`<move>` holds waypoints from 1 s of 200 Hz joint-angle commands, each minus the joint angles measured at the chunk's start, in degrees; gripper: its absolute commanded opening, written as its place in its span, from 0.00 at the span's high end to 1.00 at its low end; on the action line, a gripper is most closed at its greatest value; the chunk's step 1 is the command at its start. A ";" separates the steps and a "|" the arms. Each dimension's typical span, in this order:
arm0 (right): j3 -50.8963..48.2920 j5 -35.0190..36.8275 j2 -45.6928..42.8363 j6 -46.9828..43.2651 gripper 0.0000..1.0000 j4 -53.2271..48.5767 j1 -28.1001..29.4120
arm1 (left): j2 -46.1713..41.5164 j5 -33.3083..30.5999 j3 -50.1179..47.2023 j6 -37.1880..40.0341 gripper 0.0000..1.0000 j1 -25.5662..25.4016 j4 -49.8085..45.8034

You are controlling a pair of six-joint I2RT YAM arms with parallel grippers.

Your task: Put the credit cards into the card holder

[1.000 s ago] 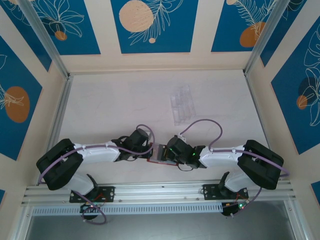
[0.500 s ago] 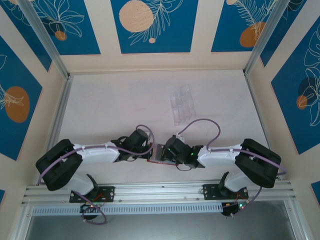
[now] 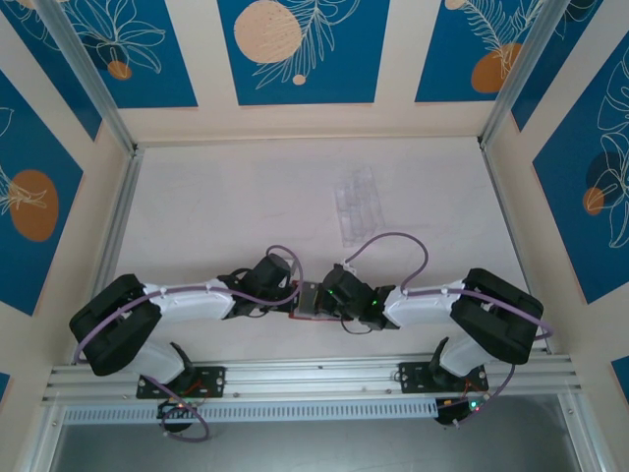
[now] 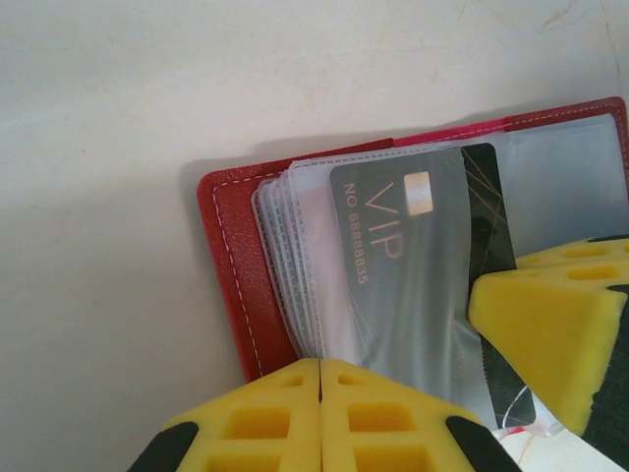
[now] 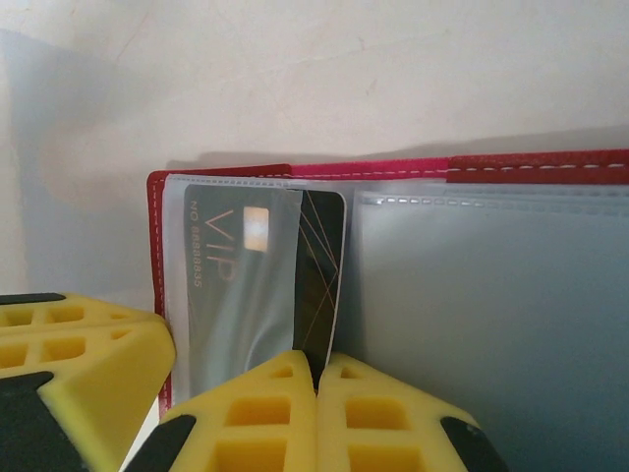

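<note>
Overhead, the card holder (image 3: 307, 307) lies open on the table (image 3: 216, 206) at lower centre, long axis left to right, with the left gripper (image 3: 294, 294) and right gripper (image 3: 321, 298) meeting over it. A clear tray (image 3: 359, 205) sits well apart at upper centre, and the fingers are too small to read. Closer in, the left wrist view shows the holder's red corner, a fan of cloudy sleeves (image 4: 290, 246) and the black card (image 4: 413, 256), its long axis top to bottom, chip uppermost. The left gripper's tips (image 4: 320, 398) are pressed together at the bottom edge; I cannot tell whether they nip a sleeve. A yellow finger (image 4: 550, 334) of the right gripper covers the card's lower right. The right wrist view best reveals the holder's wide second page at right. There the card stands left of the fold, mostly under a sleeve with its right strip bare, and the right gripper's tips close on its right long edge, near the lower end.
</note>
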 commanded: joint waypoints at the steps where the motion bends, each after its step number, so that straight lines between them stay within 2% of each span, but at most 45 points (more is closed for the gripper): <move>1: -0.63 -4.92 3.92 -3.25 0.99 -1.89 0.12 | 2.32 0.32 -2.37 -0.15 0.94 -0.76 -6.49; 30: 0.66 -5.97 3.19 -5.04 0.86 -4.89 -0.62 | 2.37 0.25 -2.36 -0.33 0.94 -0.77 -6.45; 59: 0.70 -5.56 -1.23 -6.38 0.73 -10.85 -1.55 | 1.75 -0.87 -3.14 -0.80 0.94 -0.75 -6.93; 102: 1.35 -10.30 -3.89 -9.65 0.67 -12.93 -5.38 | 2.43 -0.39 -3.59 -1.32 0.94 -0.74 -5.53; 116: 1.89 -12.13 -3.63 -10.48 0.70 -12.28 -6.52 | 2.35 -0.46 -3.46 -1.17 0.94 -0.76 -5.64; 139: 4.03 -12.25 -3.41 -11.96 0.93 -13.79 -7.45 | 2.19 -0.65 -3.50 -1.17 0.94 -0.76 -5.78; 151: 5.33 -11.49 -3.02 -12.67 1.00 -15.26 -7.48 | 1.95 -0.69 -3.67 -1.36 0.94 -0.75 -5.72; 200: 9.04 -10.80 0.48 -14.16 1.00 -18.88 -7.67 | 1.40 -0.92 -4.18 -1.50 0.94 -0.76 -5.69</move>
